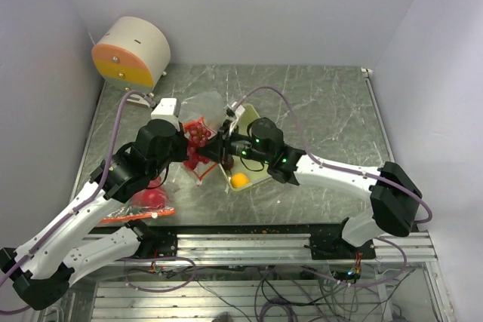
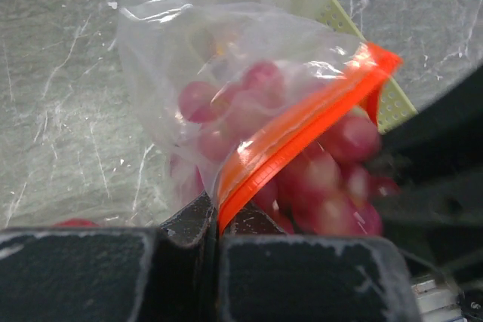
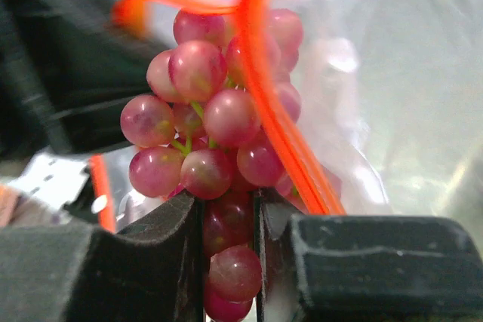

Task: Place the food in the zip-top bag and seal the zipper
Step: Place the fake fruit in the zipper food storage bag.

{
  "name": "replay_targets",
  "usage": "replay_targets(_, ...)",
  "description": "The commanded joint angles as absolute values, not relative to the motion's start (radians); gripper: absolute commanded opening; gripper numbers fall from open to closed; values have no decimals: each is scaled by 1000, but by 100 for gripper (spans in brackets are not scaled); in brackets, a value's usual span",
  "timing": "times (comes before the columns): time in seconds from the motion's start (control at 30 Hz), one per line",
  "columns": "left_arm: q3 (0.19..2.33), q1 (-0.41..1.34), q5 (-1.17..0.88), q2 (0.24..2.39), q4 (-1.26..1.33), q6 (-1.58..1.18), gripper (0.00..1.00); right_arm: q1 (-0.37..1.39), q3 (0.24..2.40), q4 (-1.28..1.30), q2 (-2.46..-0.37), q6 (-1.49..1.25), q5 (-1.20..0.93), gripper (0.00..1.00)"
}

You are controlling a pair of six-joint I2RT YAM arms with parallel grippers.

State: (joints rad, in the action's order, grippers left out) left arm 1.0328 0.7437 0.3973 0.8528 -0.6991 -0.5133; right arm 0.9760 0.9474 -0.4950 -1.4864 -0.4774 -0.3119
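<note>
Overhead: marbled grey-green worktop (image 1: 324, 103), white walls (image 1: 264, 5), cream orange-faced drum (image 1: 132, 52) at far-left corner
Left wrist: left gripper (image 2: 216, 220) pinched on orange zipper (image 2: 302, 130) of zip-top bag (image 2: 189, 50)
Right wrist: right gripper (image 3: 226, 220) clamped on grape bunch (image 3: 204, 111) at bag mouth, mid-worktop
</note>
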Motion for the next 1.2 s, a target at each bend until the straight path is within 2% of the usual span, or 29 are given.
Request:
replay_targets(0.0, 1031, 744, 307, 838, -643, -538, 7, 973, 1061, -293, -1547, -457, 7, 1)
replay_targets(0.23, 1029, 744, 272, 802, -655, -552, 7, 974, 1177, -98, -1654, -467, 252, 1)
replay_targets(0.3, 1018, 744, 260, 790, -648, -554, 7, 986, 1231, -7, -1684, -481, 380, 1)
replay_targets(0.4, 1020, 744, 274, 788, -664, -550, 7, 1000, 1306, 109, -1719, -467, 510, 6)
replay_targets(0.47, 1034, 744, 290, 791, -689, -542, 7, 1010, 1317, 124, -1716, -443, 521, 13)
replay_targets(0.5, 1045, 744, 300, 794, -706, -535, 7, 1013, 1314, 105, -1706, -424, 479, 21)
replay_targets(0.7, 1182, 744, 439, 808, -849, -468, 7, 1014, 1329, -48, -1637, -298, -57, 65)
replay_targets(0.87, 1222, 744, 560, 819, -920, -438, 7, 1014, 1312, -90, -1559, -303, -217, 92)
replay_targets(1.03, 1156, 744, 623, 832, -902, -435, 7, 1014, 1220, -139, -1421, -316, -232, 96)
replay_targets(1.17, 1089, 744, 635, 864, -861, -445, 7, 996, 1185, -71, -1366, -328, -100, 98)
